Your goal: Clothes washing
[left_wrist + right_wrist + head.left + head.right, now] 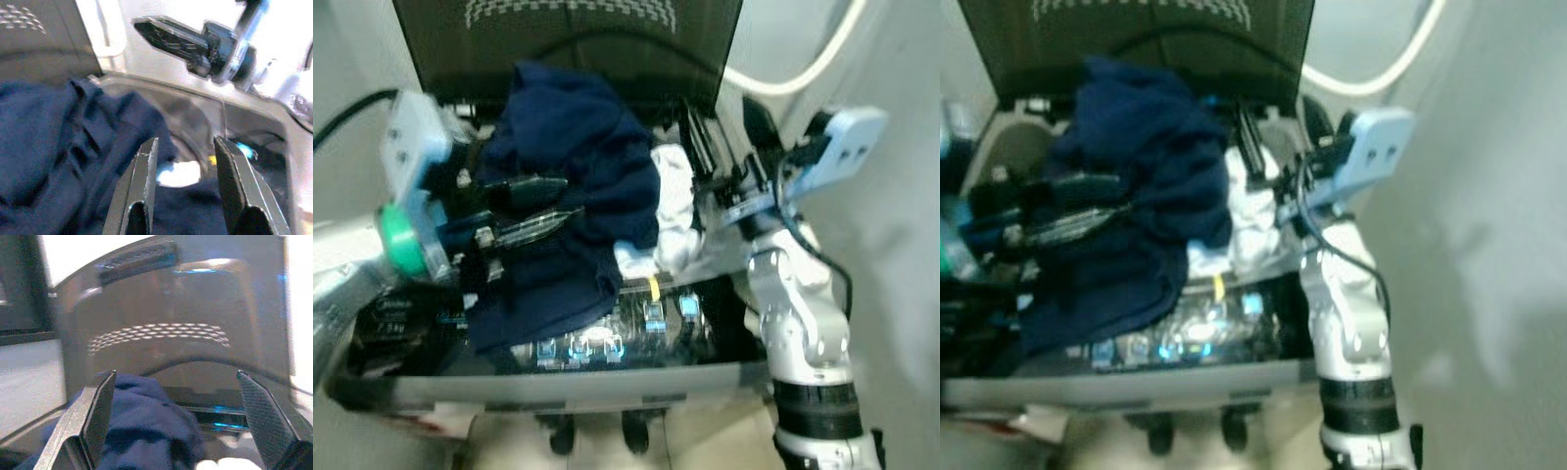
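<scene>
A pile of dark blue clothes (582,157) is heaped over the mouth of a top-loading washer (558,387), and part of it hangs down over the front control panel (646,328). A white garment (675,201) lies at the pile's right side. My left gripper (540,206) reaches in from the left and lies open on top of the blue cloth; in the left wrist view its fingers (139,191) straddle the blue fabric (58,156). My right gripper (176,396) stands wide open by the washer's right rim, facing the raised lid (161,318) above the blue pile (146,431).
The dark lid (568,34) stands upright behind the drum. A white hose (803,69) curves along the wall at the back right. A pale wall (1489,196) runs close on the right. The pictures are blurred.
</scene>
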Controlling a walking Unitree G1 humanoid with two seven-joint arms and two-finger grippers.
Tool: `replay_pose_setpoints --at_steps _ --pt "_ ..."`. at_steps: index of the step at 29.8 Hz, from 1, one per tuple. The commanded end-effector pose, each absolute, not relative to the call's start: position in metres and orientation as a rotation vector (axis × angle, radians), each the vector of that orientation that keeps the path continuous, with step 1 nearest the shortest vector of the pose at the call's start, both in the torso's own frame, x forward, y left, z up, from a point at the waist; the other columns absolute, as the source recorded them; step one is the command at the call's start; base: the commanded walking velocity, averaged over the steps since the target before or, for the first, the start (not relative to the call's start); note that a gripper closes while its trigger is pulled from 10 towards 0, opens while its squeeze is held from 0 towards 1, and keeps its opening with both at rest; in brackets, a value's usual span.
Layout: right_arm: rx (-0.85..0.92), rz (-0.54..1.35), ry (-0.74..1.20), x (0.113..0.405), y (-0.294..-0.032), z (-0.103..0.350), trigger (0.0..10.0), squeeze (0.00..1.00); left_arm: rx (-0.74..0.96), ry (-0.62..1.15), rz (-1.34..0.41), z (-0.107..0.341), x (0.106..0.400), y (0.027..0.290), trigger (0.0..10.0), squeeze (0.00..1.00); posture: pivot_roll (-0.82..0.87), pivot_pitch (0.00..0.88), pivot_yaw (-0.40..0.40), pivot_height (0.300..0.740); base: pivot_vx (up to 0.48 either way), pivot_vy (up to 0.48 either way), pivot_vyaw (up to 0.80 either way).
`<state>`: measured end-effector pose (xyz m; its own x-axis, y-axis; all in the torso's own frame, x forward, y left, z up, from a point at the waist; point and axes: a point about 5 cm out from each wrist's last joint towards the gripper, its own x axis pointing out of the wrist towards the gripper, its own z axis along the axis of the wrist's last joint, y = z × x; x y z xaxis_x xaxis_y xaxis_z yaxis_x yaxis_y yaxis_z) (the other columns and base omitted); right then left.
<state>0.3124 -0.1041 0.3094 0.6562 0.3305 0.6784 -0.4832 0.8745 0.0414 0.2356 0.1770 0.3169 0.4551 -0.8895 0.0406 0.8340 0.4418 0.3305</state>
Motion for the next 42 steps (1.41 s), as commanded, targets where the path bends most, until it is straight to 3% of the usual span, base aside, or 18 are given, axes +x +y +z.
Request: replay_pose_setpoints --at_steps 1,5,14,28,29,30,31,33,34,36,37,42 --pt "0.232 0.472 -0.708 0.313 -0.104 0.306 10.0 0.0 0.279 -0.175 -1.102 0.312 0.226 0.176 10.0 0.0 0.12 0.148 0.007 0.728 0.0 0.0 0.0" --pt "0.239 0.479 -0.696 0.314 -0.103 0.303 10.0 0.0 0.289 -0.015 -1.081 0.279 0.216 0.182 10.0 0.0 0.12 0.156 0.005 0.728 0.0 0.0 0.0" --pt "0.24 0.48 -0.692 0.314 -0.104 0.303 10.0 0.0 0.207 0.143 -1.022 0.244 0.217 0.188 10.0 0.0 0.12 0.162 0.004 0.728 0.0 0.0 0.0" --pt "0.235 0.463 -0.695 0.313 -0.107 0.303 10.0 0.0 0.157 0.195 -0.983 0.231 0.225 0.19 10.0 0.0 0.1 0.168 0.014 0.728 0.0 0.0 0.0" --pt "0.235 0.46 -0.694 0.313 -0.107 0.302 10.0 0.0 0.154 0.204 -0.98 0.229 0.225 0.191 8.7 0.0 0.1 0.17 0.014 0.728 0.0 0.0 0.0" --pt "0.234 0.459 -0.694 0.312 -0.107 0.302 10.0 0.0 0.153 0.211 -0.978 0.227 0.225 0.191 8.7 0.0 0.1 0.17 0.014 0.728 0.0 0.0 0.0" --pt "0.234 0.458 -0.694 0.312 -0.107 0.302 10.0 0.0 0.147 0.217 -0.976 0.226 0.225 0.191 5.6 0.0 0.1 0.171 0.015 0.728 0.0 0.0 0.0" --pt "0.234 0.458 -0.694 0.312 -0.107 0.302 10.0 0.0 0.143 0.221 -0.975 0.225 0.224 0.192 5.6 0.0 0.1 0.171 0.015 0.728 0.0 0.0 0.0" --pt "0.235 0.457 -0.694 0.312 -0.107 0.302 10.0 0.0 0.134 0.226 -0.97 0.223 0.225 0.192 2.0 0.0 0.1 0.172 0.014 0.728 0.0 0.0 0.0" --pt "0.235 0.457 -0.694 0.312 -0.107 0.302 10.0 0.0 0.134 0.226 -0.97 0.223 0.225 0.192 2.0 0.0 0.1 0.172 0.014 0.728 0.0 0.0 0.0" --pt "0.235 0.457 -0.694 0.312 -0.108 0.302 10.0 0.0 0.126 0.231 -0.965 0.221 0.225 0.193 0.0 0.0 0.1 0.172 0.013 0.728 0.0 0.0 0.0" --pt "0.235 0.457 -0.694 0.312 -0.107 0.302 10.0 0.0 0.116 0.236 -0.959 0.218 0.225 0.193 0.0 0.0 0.1 0.173 0.011 0.728 0.0 0.0 0.0"
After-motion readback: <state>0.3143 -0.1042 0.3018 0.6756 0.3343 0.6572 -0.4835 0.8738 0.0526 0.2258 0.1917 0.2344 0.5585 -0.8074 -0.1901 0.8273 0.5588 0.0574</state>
